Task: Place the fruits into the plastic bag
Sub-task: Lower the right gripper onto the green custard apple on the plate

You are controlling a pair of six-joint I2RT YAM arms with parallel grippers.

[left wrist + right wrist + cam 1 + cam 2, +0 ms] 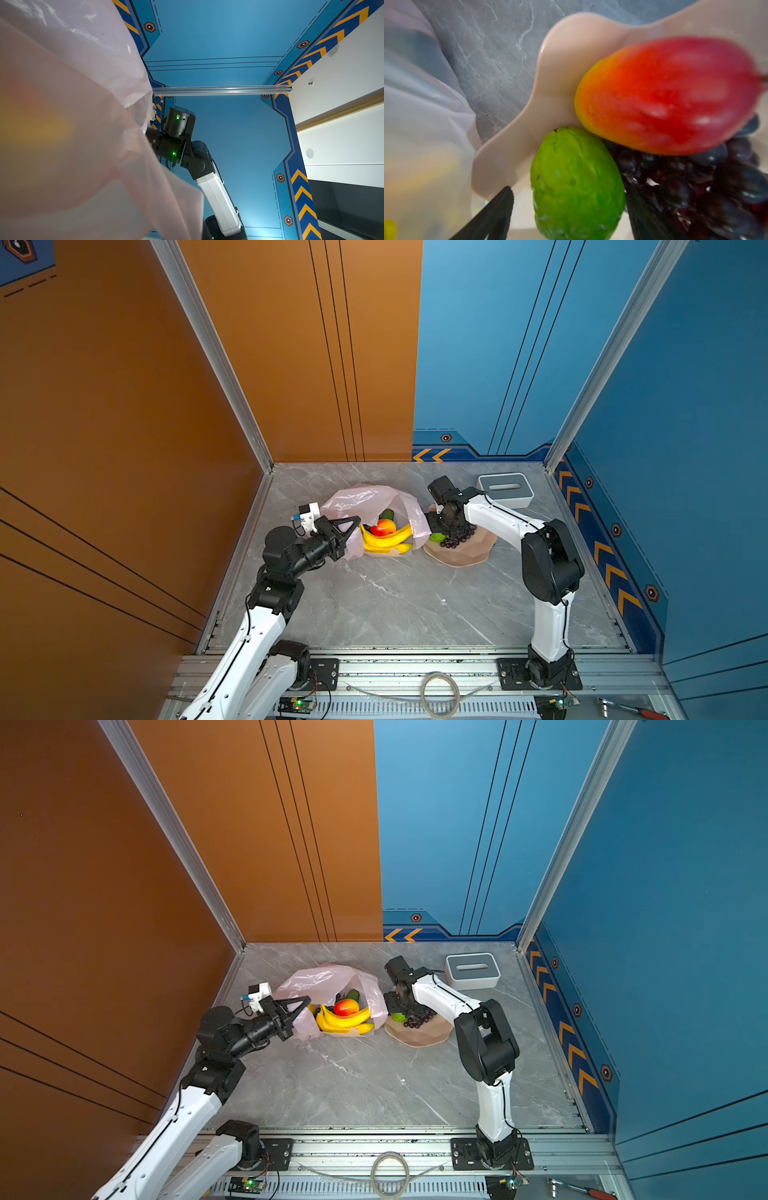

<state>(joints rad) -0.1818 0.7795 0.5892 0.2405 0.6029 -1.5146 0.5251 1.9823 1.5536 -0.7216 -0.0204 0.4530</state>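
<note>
L: left gripper (356,521) has its jaws closed, pinched on the near-left rim of the plastic bag (365,499), and holds the mouth lifted open. In the left wrist view pink film fills the left part of the frame right at the lens, so I can't see my tips there.

Bag: it lies on the grey marble table (395,605), left of centre toward the back, with the mouth facing the near edge. Contents seen in both top views:
- banana bunch (386,540) at the front of the mouth
- red-orange fruit (384,526) resting on the bananas
- dark green fruit (387,514) behind that, deeper in

Bowl: the peach scalloped bowl (469,556) sits just right of the bag. In the right wrist view the bag film reaches its rim. Contents:
- green lime (577,182) at the bag-side edge
- mango (668,95) lying on top of the grapes (695,176), one end up against the lime
- in the top views my right wrist covers the mango, and only the lime and grapes show

R: right gripper (569,199) is down in the bowl with its jaws wide and its fingers (494,212) either side of the lime. A gap is visible between one finger and the lime. The other finger sits right at the lime's side, against the grapes. I see no clamp on it.

The white-and-grey slotted box (505,489) is at the back right, apart from the bowl.
</note>
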